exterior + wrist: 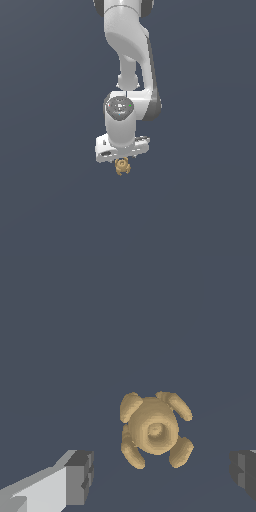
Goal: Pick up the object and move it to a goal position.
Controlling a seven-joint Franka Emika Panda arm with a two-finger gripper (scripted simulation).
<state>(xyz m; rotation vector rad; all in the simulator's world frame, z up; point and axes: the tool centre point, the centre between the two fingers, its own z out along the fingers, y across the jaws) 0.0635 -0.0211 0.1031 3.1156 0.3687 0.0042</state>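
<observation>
Pictured from the exterior view: white Panda arm (pixel 127 45) reaching straight down out of the top of the frame, wrist joint (pixel 120 107) with its grey round cap facing the camera, flat white hand body beneath it. Set against a plain dark blue-grey ground (pixel 45 200) filling the whole scene. Directly under the hand, at the centre of the frame: the object (pixel 123 166), a tiny tan-gold lump with rounded nubs, far smaller than the hand above it. Could not be told from this angle whether touched by the gripper (pixel 123 162) or merely sitting just below it.

Seen from the wrist view: the object (pixel 155 428) as a rounded body with a small dimple in the middle and four stubby nubs sticking out around it, lying between the two fingers. Fingers spread wide, one grey-padded fingertip (pixel 80 476) on a white finger well off to one side, the other grey fingertip (pixel 244 473) barely inside the frame's edge on the opposite side. Claw released, gripping nothing; clear gaps of dark ground on both sides of the object. Object closer to neither pad by much, roughly midway.
</observation>
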